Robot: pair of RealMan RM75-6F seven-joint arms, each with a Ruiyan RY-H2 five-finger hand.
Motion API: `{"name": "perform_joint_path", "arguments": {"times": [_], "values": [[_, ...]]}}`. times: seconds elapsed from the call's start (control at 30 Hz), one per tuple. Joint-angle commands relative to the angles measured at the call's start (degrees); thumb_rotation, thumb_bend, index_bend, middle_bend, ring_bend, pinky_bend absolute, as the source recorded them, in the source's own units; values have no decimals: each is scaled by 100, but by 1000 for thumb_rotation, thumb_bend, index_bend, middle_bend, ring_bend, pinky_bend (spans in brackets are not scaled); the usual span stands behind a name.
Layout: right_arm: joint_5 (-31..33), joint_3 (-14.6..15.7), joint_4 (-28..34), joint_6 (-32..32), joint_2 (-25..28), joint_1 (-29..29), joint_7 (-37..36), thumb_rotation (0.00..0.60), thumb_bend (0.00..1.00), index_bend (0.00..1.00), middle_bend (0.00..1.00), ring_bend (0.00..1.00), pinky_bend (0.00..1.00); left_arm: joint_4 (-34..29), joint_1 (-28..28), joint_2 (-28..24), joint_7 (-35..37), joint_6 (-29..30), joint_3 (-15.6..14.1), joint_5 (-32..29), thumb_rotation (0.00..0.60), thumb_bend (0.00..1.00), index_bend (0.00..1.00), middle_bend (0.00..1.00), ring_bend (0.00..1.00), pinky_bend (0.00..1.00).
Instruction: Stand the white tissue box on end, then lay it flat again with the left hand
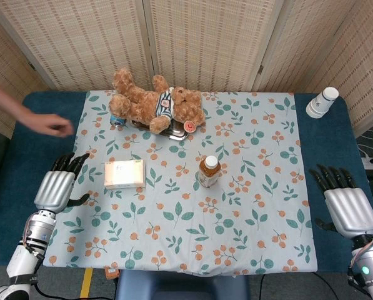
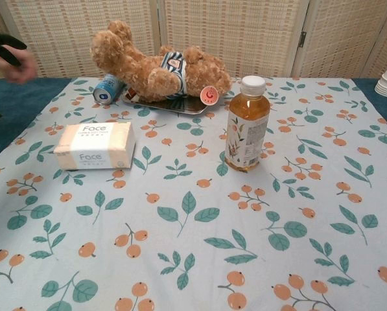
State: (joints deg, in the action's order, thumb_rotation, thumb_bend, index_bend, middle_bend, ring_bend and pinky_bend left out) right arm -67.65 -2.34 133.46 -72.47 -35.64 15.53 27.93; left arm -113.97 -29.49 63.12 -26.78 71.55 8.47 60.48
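The tissue box (image 1: 125, 174) lies flat on the counter (image 1: 336, 187), at the cloth's left side, just right of the left hand (image 1: 56, 187). That hand is seen open, fingers spread, nothing held; the right hand (image 1: 347, 209) is likewise open and empty, well apart. No tipping has yet begun, it is judged. One short end should be lifted steadily while the other is kept planted, and the bottle (image 1: 209, 171) nearby should be avoided.

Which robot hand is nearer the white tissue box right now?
Left. The left robot hand hovers just beside the white tissue box, off the cloth's edge. The right robot hand is across the table, past the tea bottle.
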Motion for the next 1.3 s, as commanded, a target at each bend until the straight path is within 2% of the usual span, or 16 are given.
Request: {"name": "perform_joint_path", "arguments": {"times": [0.03,0.5,0.8,0.93,1.07,1.17,1.3], "values": [[-4,1,3,0,3,-3,-1,600,121,72,2,0,0,-5,0,-1,-6,-5,-6,1,600,226,28,139,0,53],[44,-27,26,-23,7,0,17,600,122,72,2,0,0,-31,-49,14,-64,-109,-33,-60,600,227,28,139,0,54],[93,-58,3,86,-21,85,32,600,122,72,2,0,0,-379,-220,225,-403,-91,27,-204,600,227,23,139,0,55],[37,-77,19,25,32,56,-54,600,122,72,2,0,0,-718,-560,508,-1209,-105,88,-877,600,209,0,116,0,53],[-156,-91,30,-159,67,-28,-99,600,122,71,2,0,0,-1128,-1185,1004,-2506,180,204,-2291,600,185,0,42,0,48],[-472,-104,-26,-410,20,-130,-98,600,121,70,2,0,0,-1168,-1623,1511,-3204,599,307,-3046,600,184,0,12,0,45],[-942,-150,-258,-742,-130,-259,-265,600,122,68,2,0,0,-966,-1944,2138,-3497,1075,452,-3435,600,184,0,10,0,43]]}}
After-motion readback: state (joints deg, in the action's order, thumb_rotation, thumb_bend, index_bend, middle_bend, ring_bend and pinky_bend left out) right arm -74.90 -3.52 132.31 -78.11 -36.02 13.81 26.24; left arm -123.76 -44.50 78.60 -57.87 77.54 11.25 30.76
